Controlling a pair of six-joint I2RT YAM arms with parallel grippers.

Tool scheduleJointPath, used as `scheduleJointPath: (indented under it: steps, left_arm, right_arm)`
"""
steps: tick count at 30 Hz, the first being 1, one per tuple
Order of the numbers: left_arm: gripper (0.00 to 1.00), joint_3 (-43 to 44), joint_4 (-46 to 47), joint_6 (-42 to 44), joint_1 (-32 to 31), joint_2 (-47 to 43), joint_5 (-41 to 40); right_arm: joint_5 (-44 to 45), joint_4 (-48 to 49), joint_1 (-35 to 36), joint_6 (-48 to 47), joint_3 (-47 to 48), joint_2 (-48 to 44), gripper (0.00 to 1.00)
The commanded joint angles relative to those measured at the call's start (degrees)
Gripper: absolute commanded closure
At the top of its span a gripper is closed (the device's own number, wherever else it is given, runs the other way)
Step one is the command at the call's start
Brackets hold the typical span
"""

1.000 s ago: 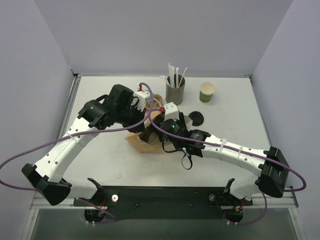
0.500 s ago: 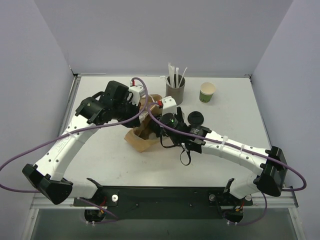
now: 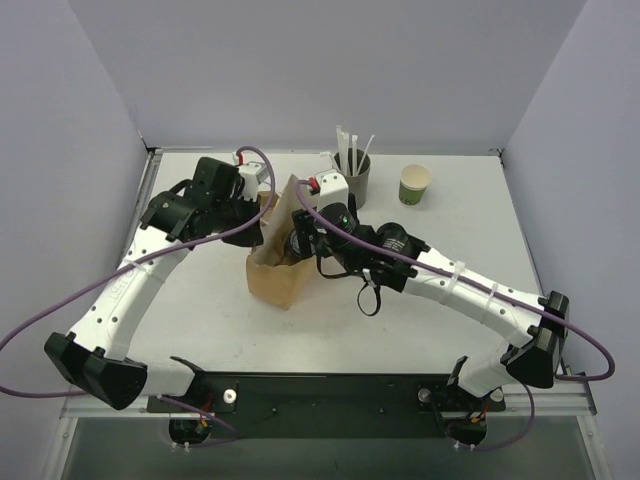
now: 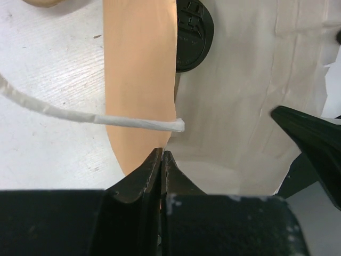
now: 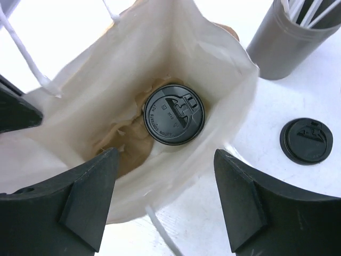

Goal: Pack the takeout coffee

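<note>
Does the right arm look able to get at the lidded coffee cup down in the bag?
Probably yes. The right gripper hangs open right above the paper bag, whose mouth stands wide, and the takeout coffee shows its black lid uncovered at the bottom, straight below it.

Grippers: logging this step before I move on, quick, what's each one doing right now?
Left gripper: closed, pinching the paper bag at its rim.
Right gripper: open, empty, above the bag's mouth; the lidded cup sits inside.

embossed lettering on the black lid (image 5: pixel 174 113), too small to read
</note>
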Motion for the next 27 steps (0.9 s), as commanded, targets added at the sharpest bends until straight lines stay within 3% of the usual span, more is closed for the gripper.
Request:
scheduleJointPath:
  steps: [1, 10, 21, 27]
  left_arm:
    - [0.89, -2.20, 0.70, -1.94, 1.95, -1.78, -0.69]
    - [0.84, -3.08, 1.13, -3.00, 2.92, -3.71, 0.71]
    - [0.45, -0.37, 4.74, -3.87, 3.01, -4.42, 1.95]
    - [0.35, 1.75, 4.30, -3.53, 3.53, -4.50, -0.33]
  right_arm:
    - [-0.63, -3.73, -0.20, 0.69, 5.56, -0.07, 0.32]
    - [0.16, -8.65, -3.45, 1.74, 14.00, -0.08, 0.31]
    - [-0.37, -8.57, -8.54, 2.27, 16.29, 1.42, 0.30]
    - [-2.65, -5.14, -15.05, 2.62, 15.41, 2.91, 0.29]
